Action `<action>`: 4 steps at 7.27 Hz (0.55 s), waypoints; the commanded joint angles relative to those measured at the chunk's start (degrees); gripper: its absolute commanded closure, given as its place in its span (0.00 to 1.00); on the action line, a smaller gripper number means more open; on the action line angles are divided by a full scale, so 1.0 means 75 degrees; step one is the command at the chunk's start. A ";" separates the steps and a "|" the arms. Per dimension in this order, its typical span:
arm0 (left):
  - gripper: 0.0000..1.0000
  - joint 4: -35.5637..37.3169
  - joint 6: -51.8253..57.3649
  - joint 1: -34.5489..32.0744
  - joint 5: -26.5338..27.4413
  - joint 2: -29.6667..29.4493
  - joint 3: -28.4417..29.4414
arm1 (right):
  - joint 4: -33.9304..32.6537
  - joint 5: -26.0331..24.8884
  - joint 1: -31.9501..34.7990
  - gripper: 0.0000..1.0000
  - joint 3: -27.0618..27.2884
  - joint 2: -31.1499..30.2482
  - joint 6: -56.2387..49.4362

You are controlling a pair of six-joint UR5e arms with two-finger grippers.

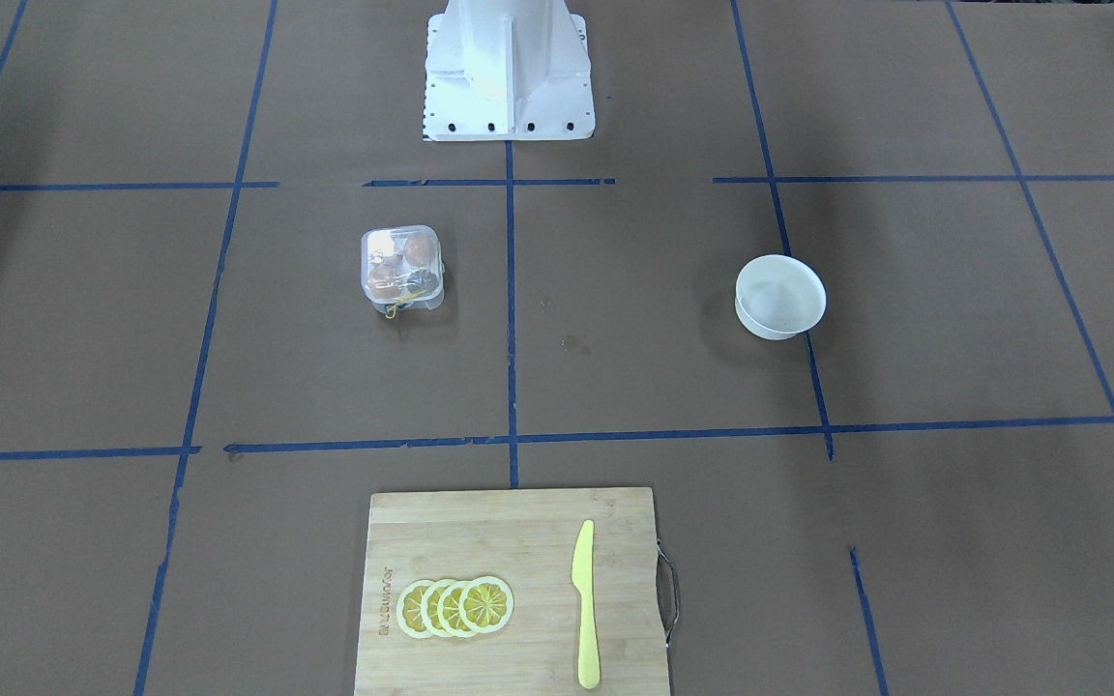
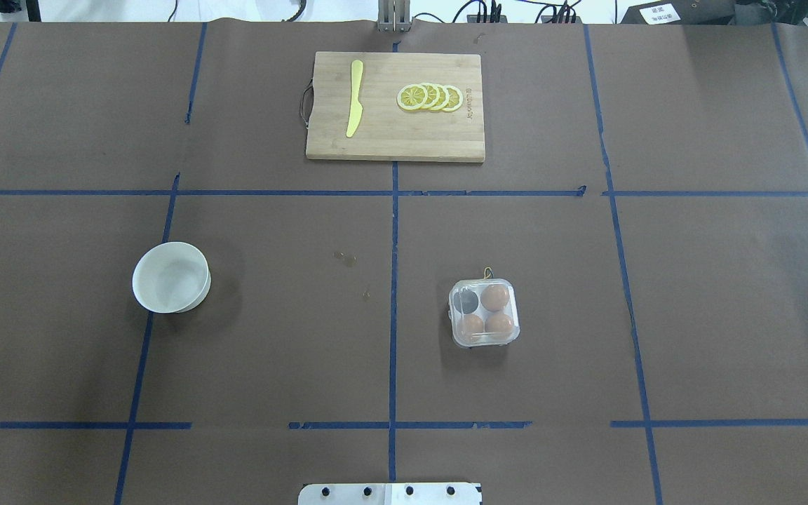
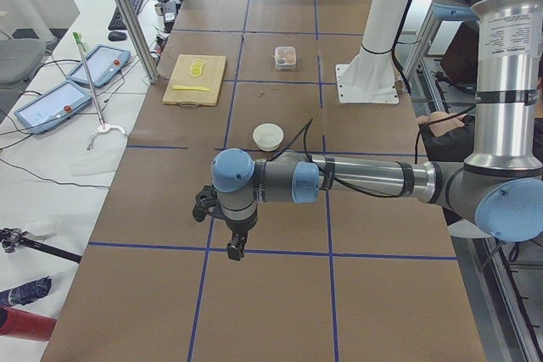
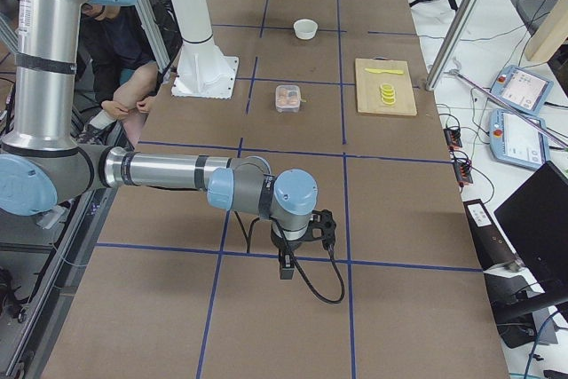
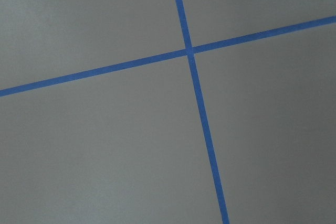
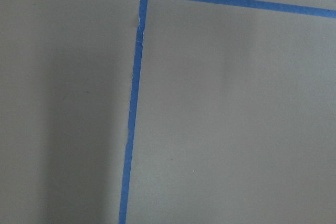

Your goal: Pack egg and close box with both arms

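Observation:
The box (image 2: 485,312) is a small clear-plastic case right of the centre tape line in the top view, left of it in the front view (image 1: 402,269). Its lid looks down over it. It holds three orange-brown eggs (image 2: 494,297); its fourth cup (image 2: 470,301) looks dark and empty. A yellow string (image 1: 395,307) hangs at one edge. Both arms are far from it, out at the table's ends. My left gripper (image 3: 235,248) shows only in the exterior left view, my right gripper (image 4: 286,267) only in the exterior right view; I cannot tell whether either is open. Both wrist views show only bare paper and blue tape.
A round white bowl (image 2: 171,276) stands left of centre. A wooden cutting board (image 2: 395,137) at the far edge carries lemon slices (image 2: 431,97) and a yellow knife (image 2: 355,98). The white base pedestal (image 1: 509,77) stands at the robot's side.

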 commanded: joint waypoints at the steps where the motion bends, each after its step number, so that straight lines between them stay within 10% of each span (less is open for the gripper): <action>1: 0.00 -0.0036 -0.0004 0.0010 0.0359 -0.0030 -0.0060 | 0.0001 -0.0006 0.0006 0.00 0.0017 0.0002 0.0006; 4: 0.00 -0.0047 -0.0028 0.0010 0.0291 0.0005 -0.0026 | 0.0001 -0.0006 0.0006 0.00 0.0017 0.0014 0.0018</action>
